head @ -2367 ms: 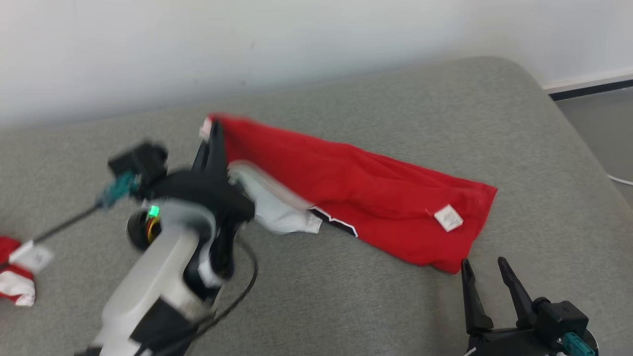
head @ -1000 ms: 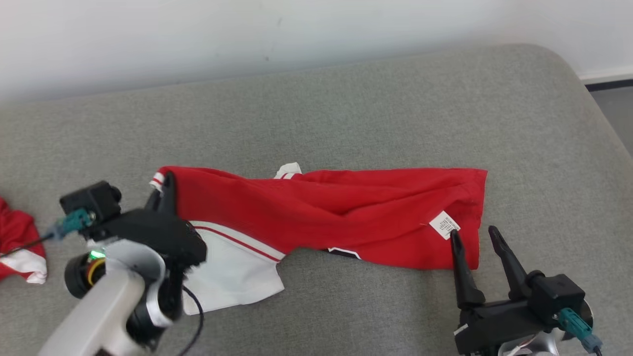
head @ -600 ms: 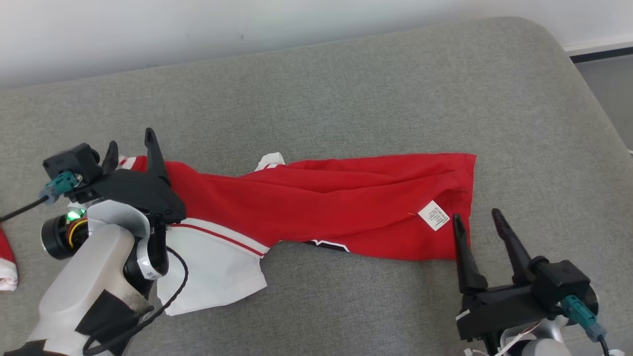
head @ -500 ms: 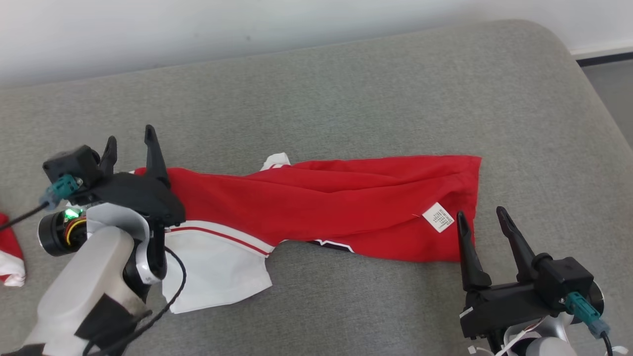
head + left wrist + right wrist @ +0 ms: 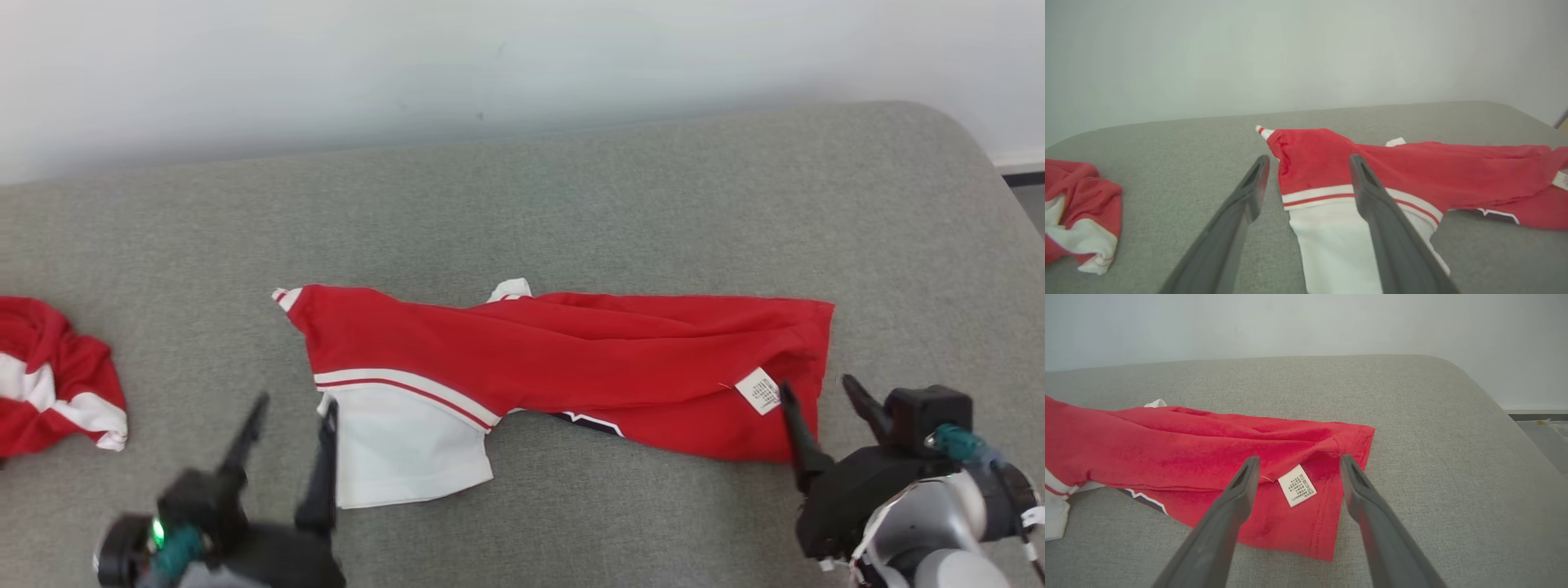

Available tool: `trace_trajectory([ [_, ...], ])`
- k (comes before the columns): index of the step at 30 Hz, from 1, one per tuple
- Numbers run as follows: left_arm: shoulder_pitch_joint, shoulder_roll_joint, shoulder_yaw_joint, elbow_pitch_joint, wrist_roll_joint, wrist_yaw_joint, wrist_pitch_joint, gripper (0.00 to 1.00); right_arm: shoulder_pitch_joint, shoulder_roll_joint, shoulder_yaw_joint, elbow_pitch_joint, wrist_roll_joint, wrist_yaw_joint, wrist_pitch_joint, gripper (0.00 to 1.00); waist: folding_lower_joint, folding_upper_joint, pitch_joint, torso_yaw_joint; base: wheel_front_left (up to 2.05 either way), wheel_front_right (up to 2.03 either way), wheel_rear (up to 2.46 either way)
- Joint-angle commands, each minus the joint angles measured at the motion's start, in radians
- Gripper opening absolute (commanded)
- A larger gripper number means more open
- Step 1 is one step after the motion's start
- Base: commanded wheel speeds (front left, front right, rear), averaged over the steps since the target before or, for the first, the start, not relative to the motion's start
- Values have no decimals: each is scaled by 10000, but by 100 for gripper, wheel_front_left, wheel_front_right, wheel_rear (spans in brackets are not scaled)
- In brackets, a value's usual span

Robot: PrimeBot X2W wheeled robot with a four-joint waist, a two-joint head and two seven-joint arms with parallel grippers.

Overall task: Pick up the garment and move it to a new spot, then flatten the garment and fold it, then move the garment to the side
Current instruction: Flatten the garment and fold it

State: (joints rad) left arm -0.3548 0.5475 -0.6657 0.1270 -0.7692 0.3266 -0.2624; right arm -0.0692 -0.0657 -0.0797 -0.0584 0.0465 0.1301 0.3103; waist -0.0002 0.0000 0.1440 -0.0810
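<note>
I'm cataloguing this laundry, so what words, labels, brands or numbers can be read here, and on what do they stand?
White sewn-in care label near the right end of the red and white garment: rows of dark print, too small to read.
Black and white print at the garment's lower edge: mostly hidden, unreadable.
No other text can be made out.

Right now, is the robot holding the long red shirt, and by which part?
Nothing is held. The left gripper and right gripper are open; the long red shirt lies free.
</note>
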Motion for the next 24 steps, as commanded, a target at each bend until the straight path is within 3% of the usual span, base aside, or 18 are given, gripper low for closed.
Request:
trace_trajectory([
  [1,666,173,-221,-523,266,127,-28,100,-62,4,-297,-163,-65,13,617,100,2,0,-143,210,0,0,0],
  [5,1547,22,-533,-1121,482,404,-31,100,-229,-57,-898,-231,-256,13,1596,100,2,0,-97,426,0,0,0],
  [11,1545,-171,-806,-1328,892,381,-33,100,-793,-343,-1424,241,-275,13,2427,100,2,0,-26,742,0,0,0],
  [16,1410,-116,-764,-1360,1195,406,-31,100,-1741,-707,-1721,1254,3,13,3370,100,2,0,127,976,0,0,0],
  [24,1356,-44,-673,-1437,1072,424,21,100,-2666,-1510,-1731,2486,159,12,3889,100,2,0,432,1195,0,0,0],
])
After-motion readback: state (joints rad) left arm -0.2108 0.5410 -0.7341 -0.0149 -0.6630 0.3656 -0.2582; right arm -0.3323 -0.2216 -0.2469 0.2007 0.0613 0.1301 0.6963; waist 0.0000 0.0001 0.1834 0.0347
